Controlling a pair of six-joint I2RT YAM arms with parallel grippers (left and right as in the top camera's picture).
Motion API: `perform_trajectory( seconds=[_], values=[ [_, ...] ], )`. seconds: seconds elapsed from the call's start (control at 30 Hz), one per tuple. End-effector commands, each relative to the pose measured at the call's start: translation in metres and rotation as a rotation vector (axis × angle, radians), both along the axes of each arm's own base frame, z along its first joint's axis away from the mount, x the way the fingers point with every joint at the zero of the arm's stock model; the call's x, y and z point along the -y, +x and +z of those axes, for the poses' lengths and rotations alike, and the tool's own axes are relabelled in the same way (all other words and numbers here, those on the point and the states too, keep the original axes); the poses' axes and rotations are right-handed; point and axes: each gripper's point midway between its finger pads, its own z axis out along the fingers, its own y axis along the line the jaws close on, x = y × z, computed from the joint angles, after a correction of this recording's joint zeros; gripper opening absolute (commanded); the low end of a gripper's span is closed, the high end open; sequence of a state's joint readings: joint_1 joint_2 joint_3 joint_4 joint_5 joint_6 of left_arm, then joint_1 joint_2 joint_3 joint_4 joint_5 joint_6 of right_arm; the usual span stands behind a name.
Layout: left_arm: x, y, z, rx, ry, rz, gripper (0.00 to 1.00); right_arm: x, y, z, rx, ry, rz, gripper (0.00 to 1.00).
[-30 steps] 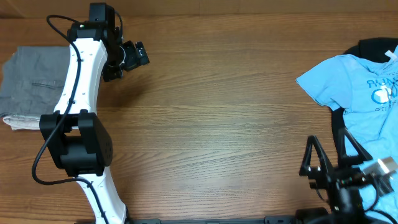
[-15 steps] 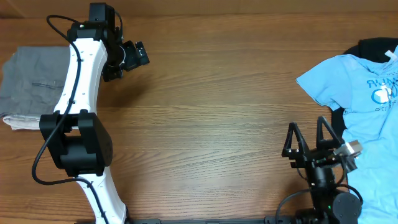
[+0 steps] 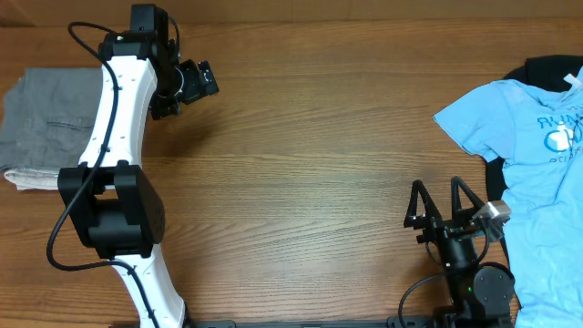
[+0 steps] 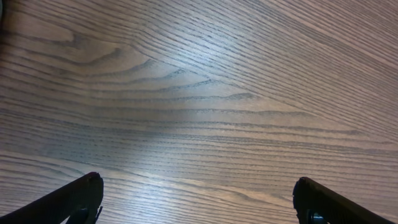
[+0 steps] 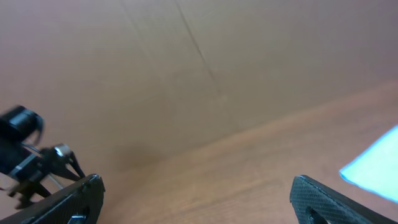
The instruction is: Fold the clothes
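The clothes, grey shorts point(image 3: 41, 118), lie folded at the table's far left edge, partly hidden behind my left arm. My left gripper point(image 3: 187, 89) hovers to the right of them, apart from the cloth. In the left wrist view the left gripper point(image 4: 197, 185) is open over bare wood, both fingertips point(image 4: 92, 182) wide apart. My right gripper point(image 3: 435, 202) is open near the front right, just left of the blue T-shirt. In the right wrist view the right gripper point(image 5: 196, 183) holds nothing.
A light blue printed T-shirt point(image 3: 537, 155) lies spread at the right edge over a black garment point(image 3: 551, 68). A paler beige fold point(image 3: 27, 178) shows under the grey shorts. The wooden table point(image 3: 319, 146) lies bare between the arms.
My right arm has swung left and a little back, away from the blue T-shirt, with its jaws still open. The left arm has not moved.
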State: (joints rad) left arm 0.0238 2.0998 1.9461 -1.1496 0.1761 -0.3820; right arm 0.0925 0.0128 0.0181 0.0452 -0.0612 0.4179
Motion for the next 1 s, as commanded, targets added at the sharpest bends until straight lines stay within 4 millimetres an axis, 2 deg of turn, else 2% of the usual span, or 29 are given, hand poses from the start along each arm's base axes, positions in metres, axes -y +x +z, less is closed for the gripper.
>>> perform_trajectory(
  seconds=[0.0,0.13,0.97],
  values=[
    [-0.001,0.003,0.018,0.045,0.005,-0.01,1.0,0.003,0.002,-0.015,-0.05,-0.005,-0.021,1.0],
    [-0.001,0.003,0.018,0.045,0.005,-0.01,1.0,0.003,0.002,-0.033,-0.125,-0.013,-0.023,1.0],
    [-0.001,0.003,0.018,0.045,0.005,-0.01,1.0,0.003,0.002,-0.034,-0.127,-0.013,-0.023,1.0]
  ],
)
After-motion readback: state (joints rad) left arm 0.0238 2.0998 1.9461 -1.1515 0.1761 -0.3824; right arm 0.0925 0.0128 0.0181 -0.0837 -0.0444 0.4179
